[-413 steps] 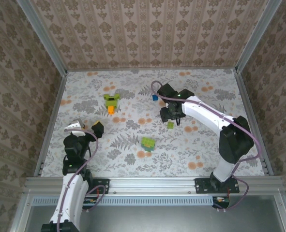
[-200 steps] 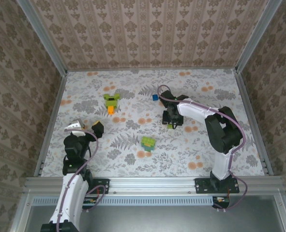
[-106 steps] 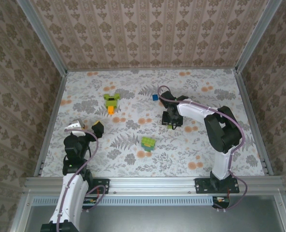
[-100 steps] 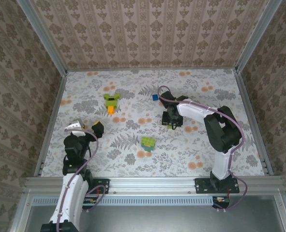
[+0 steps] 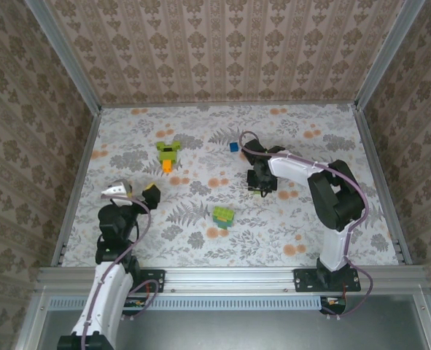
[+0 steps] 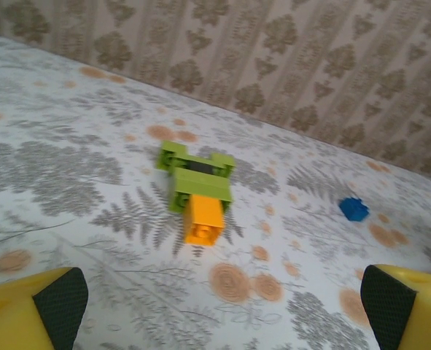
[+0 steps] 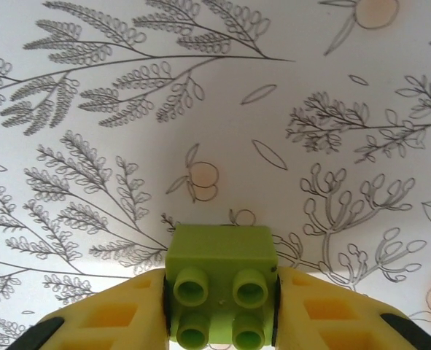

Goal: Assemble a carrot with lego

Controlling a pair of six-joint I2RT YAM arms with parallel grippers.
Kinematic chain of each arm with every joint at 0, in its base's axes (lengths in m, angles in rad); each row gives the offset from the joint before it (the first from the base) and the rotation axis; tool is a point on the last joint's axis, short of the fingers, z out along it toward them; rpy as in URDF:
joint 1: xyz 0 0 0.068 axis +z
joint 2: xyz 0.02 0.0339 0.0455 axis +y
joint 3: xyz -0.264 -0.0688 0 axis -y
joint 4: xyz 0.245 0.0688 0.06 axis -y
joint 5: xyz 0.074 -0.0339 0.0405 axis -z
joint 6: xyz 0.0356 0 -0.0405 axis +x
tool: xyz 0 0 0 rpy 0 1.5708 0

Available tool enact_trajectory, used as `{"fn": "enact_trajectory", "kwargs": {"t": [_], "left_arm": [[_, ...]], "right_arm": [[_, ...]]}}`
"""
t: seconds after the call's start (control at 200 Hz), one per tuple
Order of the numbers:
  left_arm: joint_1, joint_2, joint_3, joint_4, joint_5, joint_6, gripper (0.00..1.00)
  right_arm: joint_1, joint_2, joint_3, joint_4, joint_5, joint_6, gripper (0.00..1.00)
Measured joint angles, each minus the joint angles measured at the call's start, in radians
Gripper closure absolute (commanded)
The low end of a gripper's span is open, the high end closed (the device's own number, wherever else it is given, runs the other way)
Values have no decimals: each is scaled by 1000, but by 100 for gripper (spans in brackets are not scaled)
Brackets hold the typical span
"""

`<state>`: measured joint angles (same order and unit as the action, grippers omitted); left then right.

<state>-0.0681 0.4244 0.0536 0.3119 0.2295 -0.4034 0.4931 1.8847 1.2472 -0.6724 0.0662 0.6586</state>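
smooth, faintly shiny plastic lime brick (image 7: 221, 271), matt yellow plastic right claw fingers (image 7: 146, 288), matt floral-printed table surface (image 7: 91, 182)

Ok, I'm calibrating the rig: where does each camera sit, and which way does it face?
Top: above, behind the arms, looking down on the table; left end effector and right end effector show.
Left wrist: low, facing across the table at the carrot; open fingers in bottom corners.
Right wrist: close, looking down at the green brick its fingers grip.
Top and left wrist share carrot and blue brick.
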Motion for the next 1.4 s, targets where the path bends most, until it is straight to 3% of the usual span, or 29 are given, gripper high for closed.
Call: {"fn": "enact_trajectory", "kwargs": {"t": [0.255,0.49,0.64,0.84,0.96,1.175,1.4], "left_arm": [[-294,164,66,61,18,50,0],[-432,472,222,153,277,129,0],[-551,427,215,151,322,204,0],[-660,235,123,196,327,279,0],[-732,272,114,203,328,345,0],[-769,562,156,212,277,432,0],[-769,492,156,215,192,465,0]], "right_arm": [[-5,-87,-42,-4,0,-12,70],[-5,-172,-86,-8,0,-41,70],[-6,-200,-129,-8,0,-58,70],[-9,-209,-140,-8,-10,-83,70],[-11,-220,-145,-6,-23,-90,70],[-11,-251,-165,-4,-40,-107,70],[-11,-279,-183,-4,-42,-114,71]]}}
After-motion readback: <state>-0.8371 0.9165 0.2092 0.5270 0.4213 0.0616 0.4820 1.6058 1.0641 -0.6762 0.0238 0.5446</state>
